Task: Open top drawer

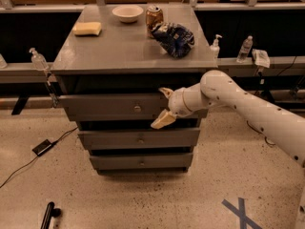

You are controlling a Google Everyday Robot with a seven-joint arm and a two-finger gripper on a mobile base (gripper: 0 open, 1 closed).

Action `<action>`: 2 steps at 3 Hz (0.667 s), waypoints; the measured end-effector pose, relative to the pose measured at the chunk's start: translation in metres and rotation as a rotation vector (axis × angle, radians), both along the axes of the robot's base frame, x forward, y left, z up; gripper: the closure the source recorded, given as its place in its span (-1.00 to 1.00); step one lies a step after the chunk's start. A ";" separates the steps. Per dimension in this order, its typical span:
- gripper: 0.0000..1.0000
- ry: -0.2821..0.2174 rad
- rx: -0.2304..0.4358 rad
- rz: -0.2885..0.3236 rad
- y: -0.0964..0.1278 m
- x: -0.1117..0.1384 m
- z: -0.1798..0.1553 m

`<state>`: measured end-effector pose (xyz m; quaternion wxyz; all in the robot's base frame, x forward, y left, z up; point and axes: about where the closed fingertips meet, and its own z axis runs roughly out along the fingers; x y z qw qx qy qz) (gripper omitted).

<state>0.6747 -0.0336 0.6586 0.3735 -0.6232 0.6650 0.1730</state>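
1. Nearest, on the speckled floor (pixel 214 185), lay one blue tape cross (pixel 240 213) and one small black box (pixel 43 147) with a cable.
2. Three grey drawers sat stacked under the bench: the bottom drawer (pixel 119 161), the middle drawer (pixel 109 139) and the top drawer (pixel 100 108). The top drawer was the widest and sat just beneath the bench top. Its long axis ran left to right and its flat front faced the camera, with one round knob (pixel 137 108) at the centre.
3. The gripper (pixel 163 106) hung before the top drawer's right half, just right of the knob. Its two fingers were spread apart, one above the other.
4. On side ledges stood two pump bottles (pixel 38 59) and one clear bottle (pixel 245 49).
5. On the bench (pixel 119 51) were one blue bag (pixel 174 32), one yellow sponge (pixel 87 28), one can (pixel 154 17) and one white bowl (pixel 127 13). The bowl looked empty.
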 end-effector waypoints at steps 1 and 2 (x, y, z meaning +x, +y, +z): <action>-0.78 0.000 0.000 0.000 0.000 0.000 0.007; -0.78 -0.001 0.000 0.000 0.000 0.000 0.010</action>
